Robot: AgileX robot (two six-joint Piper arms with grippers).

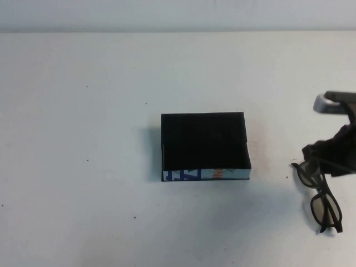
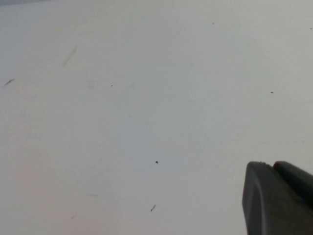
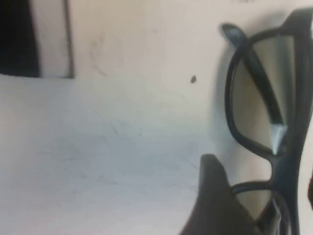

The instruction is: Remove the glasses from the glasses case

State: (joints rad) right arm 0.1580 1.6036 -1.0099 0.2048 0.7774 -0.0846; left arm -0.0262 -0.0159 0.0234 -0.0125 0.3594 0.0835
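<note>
The glasses case (image 1: 203, 146) lies open in the middle of the table, its black interior empty and its white printed side facing me. The glasses (image 1: 319, 194) lie on the table to its right, dark-framed with grey lenses. My right gripper (image 1: 326, 157) hangs over their far end. In the right wrist view the glasses (image 3: 264, 112) sit between its spread fingers (image 3: 211, 196), and a gap shows beside the frame; the gripper (image 3: 260, 171) is open. A corner of the case (image 3: 34, 39) shows there. My left gripper (image 2: 271, 165) is shut and empty over bare table, out of the high view.
The white table (image 1: 83, 167) stretches left of and in front of the case, marked only by small dark specks. The table's far edge (image 1: 178, 31) meets a pale wall. The glasses lie close to the right edge of the high view.
</note>
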